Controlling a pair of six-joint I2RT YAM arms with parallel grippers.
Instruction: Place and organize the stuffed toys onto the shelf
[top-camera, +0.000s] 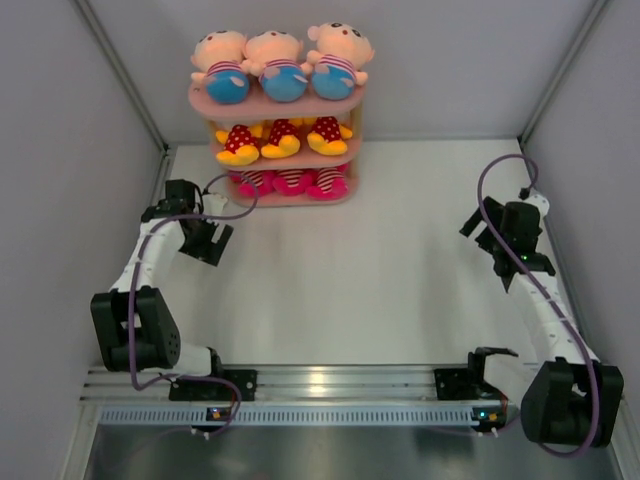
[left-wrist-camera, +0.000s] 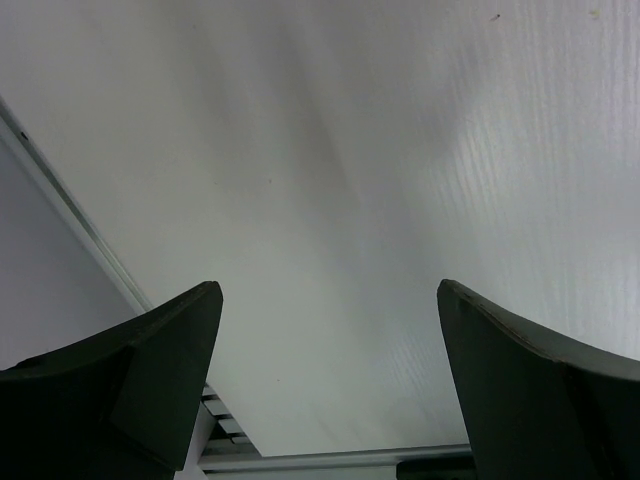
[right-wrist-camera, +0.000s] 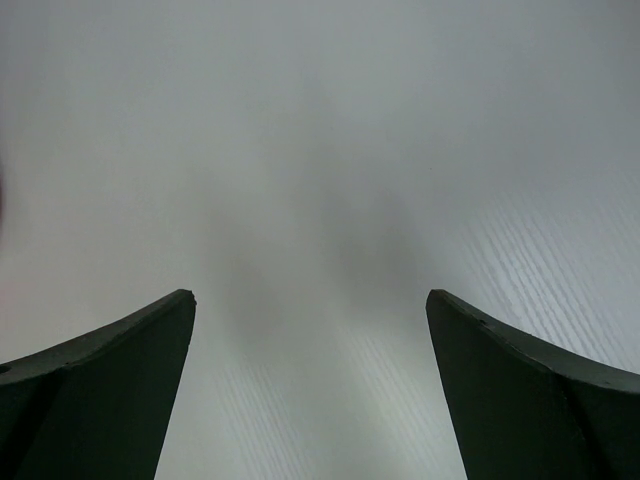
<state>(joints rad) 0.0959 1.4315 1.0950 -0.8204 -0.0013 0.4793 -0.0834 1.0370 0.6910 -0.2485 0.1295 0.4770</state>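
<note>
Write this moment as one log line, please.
toys: all on shelf, three per tier | left hand: open, empty | right hand: open, empty

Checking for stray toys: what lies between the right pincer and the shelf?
Nothing: between right pincer and shelf, the top view shows bare table.

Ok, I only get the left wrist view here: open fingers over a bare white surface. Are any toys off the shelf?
Observer: None that I can see. The stuffed toys all sit on the shelf, three per tier.
Operator: Sorted how?
Observer: By kind: peach-headed toys on top, red polka-dot ones in the middle, pink striped ones at the bottom.
Operator: And the right gripper?
Observer: The right gripper is open and empty, over the right side of the table, well away from the shelf.
</note>
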